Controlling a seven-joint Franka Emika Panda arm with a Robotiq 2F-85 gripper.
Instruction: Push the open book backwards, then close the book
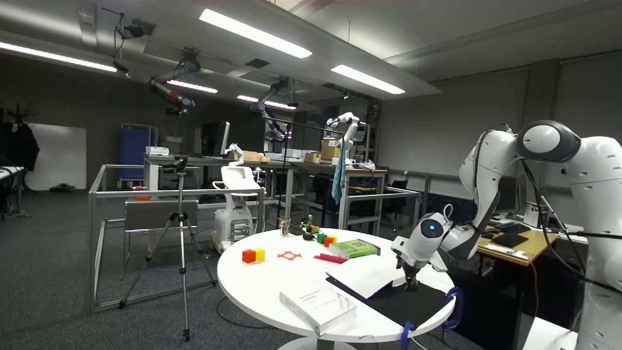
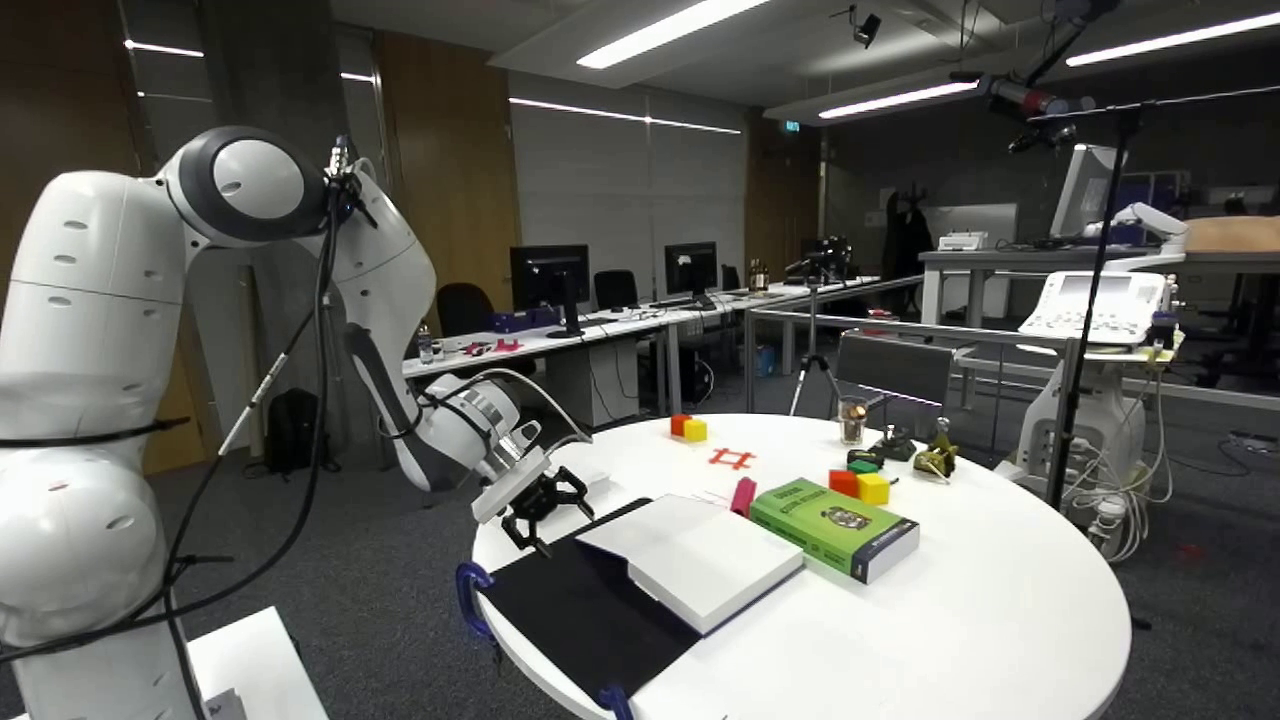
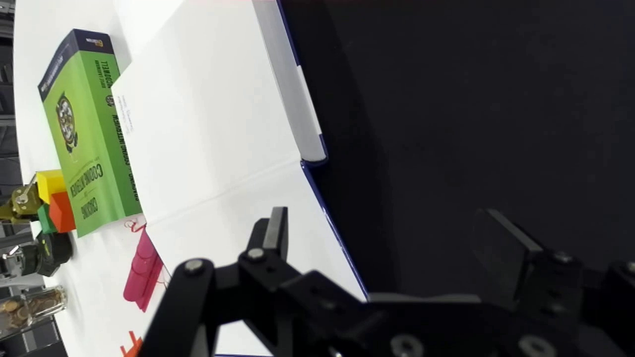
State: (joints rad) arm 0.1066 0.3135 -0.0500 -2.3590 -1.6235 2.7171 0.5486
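Note:
The book lies open with white pages up; it shows in both exterior views [image 1: 362, 272] [image 2: 715, 560] and in the wrist view [image 3: 208, 99]. A thick page block is on one side and a thin leaf with a dark blue underside on the other. It rests partly on the flat black mat [image 2: 590, 625]. My gripper [image 1: 410, 286] is open and empty, low over the mat at the book's near side; it also shows in an exterior view [image 2: 566, 532]. In the wrist view [image 3: 384, 215], one finger overlaps the thin leaf and the other the mat. Contact cannot be told.
A thick green book [image 2: 835, 525] lies close behind the open book, beside a pink object [image 1: 330, 258]. A thick white book [image 1: 318, 304] lies near the table edge. Coloured blocks [image 2: 858, 486] and a coin glass [image 2: 852, 420] stand farther back. Blue clamps [image 1: 455, 308] grip the table edge.

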